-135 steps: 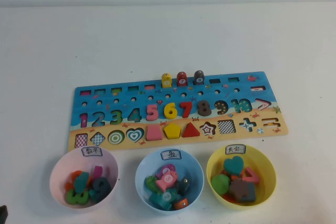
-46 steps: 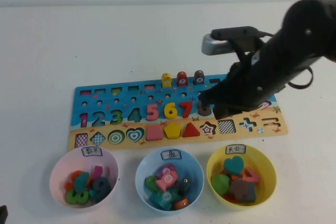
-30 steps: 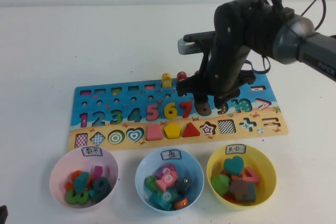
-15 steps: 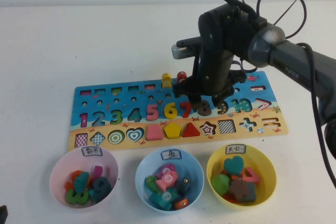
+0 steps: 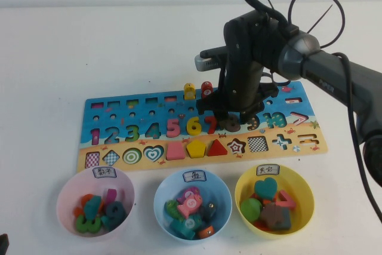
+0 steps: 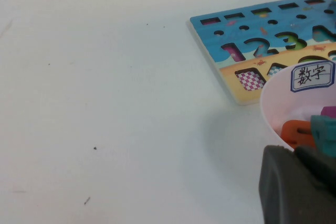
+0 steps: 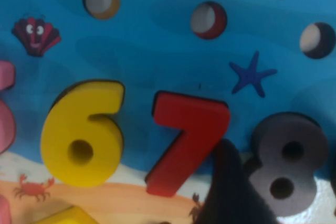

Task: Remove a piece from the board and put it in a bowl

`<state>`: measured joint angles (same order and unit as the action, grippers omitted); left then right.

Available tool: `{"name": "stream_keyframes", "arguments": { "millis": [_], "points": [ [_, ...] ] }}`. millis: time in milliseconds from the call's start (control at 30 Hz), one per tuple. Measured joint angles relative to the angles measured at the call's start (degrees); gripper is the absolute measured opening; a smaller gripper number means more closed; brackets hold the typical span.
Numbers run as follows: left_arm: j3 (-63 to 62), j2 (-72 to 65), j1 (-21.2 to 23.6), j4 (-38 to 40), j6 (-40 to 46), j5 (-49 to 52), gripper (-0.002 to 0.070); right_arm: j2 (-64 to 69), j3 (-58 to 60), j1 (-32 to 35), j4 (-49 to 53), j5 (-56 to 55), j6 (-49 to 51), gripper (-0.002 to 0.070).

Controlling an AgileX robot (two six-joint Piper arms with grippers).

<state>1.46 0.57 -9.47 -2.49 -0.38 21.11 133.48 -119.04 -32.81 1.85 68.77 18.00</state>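
The dark brown numeral 8 [image 5: 232,123] sits in its slot on the blue and sandy board [image 5: 143,126], right of the red 7 [image 7: 185,141]. My right gripper [image 5: 233,119] hangs over it, pointing down. In the right wrist view the 8 [image 7: 286,163] lies flat, and one dark finger [image 7: 227,192] stands between the 7 and the 8; the gripper [image 7: 281,174] looks open around the 8, with its other finger out of frame. The pale pink bowl [image 5: 67,198] holds several numerals. My left gripper [image 6: 296,182] is shut and empty beside that bowl [image 6: 273,108].
A light blue bowl [image 5: 161,198] and a yellow bowl [image 5: 305,198], both with pieces in them, stand in front of the board. Yellow [image 5: 189,91] and red [image 5: 206,89] pegs stand on the board's far edge. The right arm and its cables [image 5: 310,10] reach in from the right.
My right arm came in from the right and lowered its gripper onto the 8. In the last half second it barely shifted. The 8 stays in its slot.
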Motion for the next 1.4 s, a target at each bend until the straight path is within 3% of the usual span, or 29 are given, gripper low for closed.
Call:
{"name": "stream_keyframes", "arguments": {
  "millis": [300, 533, 867, 1167, 1400],
  "points": [
    [0.0, 0.0, 0.0, 0.0, 0.0, 0.0, 0.0001, 0.2, 0.0, 0.0, 0.2, -0.3, 0.0, 0.0349],
    [0.0, 0.0, 0.0, 0.0, 0.0, 0.0, 0.0001, 0.2, 0.0, 0.0, 0.4, -0.5, 0.0, 0.0226],
    [0.0, 0.0, 0.0, 0.0, 0.0, 0.0, 0.0001, -0.9, 0.0, 0.0, 1.2, 0.6, 0.1, 0.0226],
    [0.0, 0.0, 0.0, 0.0, 0.0, 0.0, 0.0001, -10.3, 0.0, -0.1, 3.7, 1.7, 0.1, 0.0225],
    [0.0, 0.0, 0.0, 0.0, 0.0, 0.0, 0.0001, -19.8, 10.7, -4.7, 4.4, -3.4, 0.1, 0.0225]
  ]
}}
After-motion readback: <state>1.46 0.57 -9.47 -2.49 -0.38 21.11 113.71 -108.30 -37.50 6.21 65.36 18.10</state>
